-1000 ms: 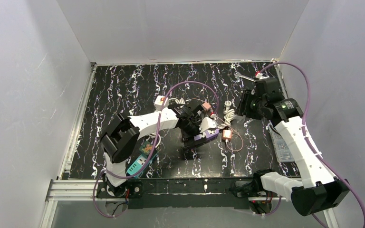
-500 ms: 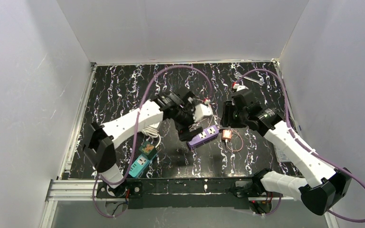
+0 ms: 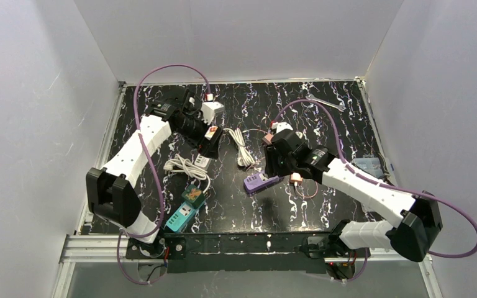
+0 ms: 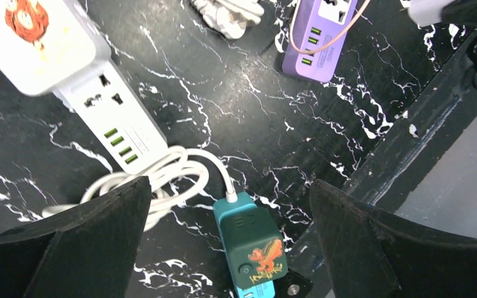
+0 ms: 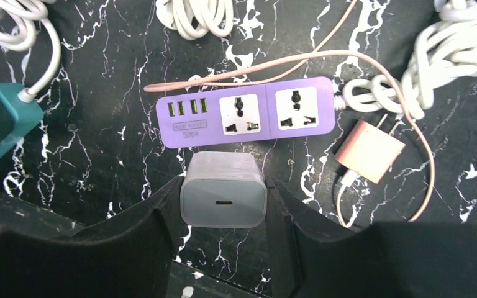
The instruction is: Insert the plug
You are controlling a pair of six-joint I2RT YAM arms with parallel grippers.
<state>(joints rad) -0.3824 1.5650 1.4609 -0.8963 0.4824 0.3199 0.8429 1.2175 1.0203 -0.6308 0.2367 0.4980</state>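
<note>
Right arm is out over the middle of the worktop (image 3: 161,118), and its tool (image 5: 222,186) is clenched on the white plug (image 5: 223,202), one finger pressed on each side of the block. From the right wrist view the plug's small oval port faces up at the camera, so the prongs are hidden underneath. It hangs just beside the long edge of the purple power strip (image 5: 246,112), roughly in line with the socket nearest the row of green USB ports; both big sockets on that strip are bare. I cannot tell whether the plug touches the strip. A thin pink cord (image 5: 298,62) runs along the strip's other long edge and loops round to a pink charger (image 5: 370,150) lying just past the strip's end. Coiled white cables (image 5: 192,15) sit beyond. Over on the left, the other arm reaches toward the far left corner, and its tool (image 4: 228,183) is released, fingers spread wide with nothing between them. Below it lies a white power strip (image 4: 109,121), and beside that the coiled white lead of a teal power strip (image 4: 248,245) near the worktop's near edge.
</note>
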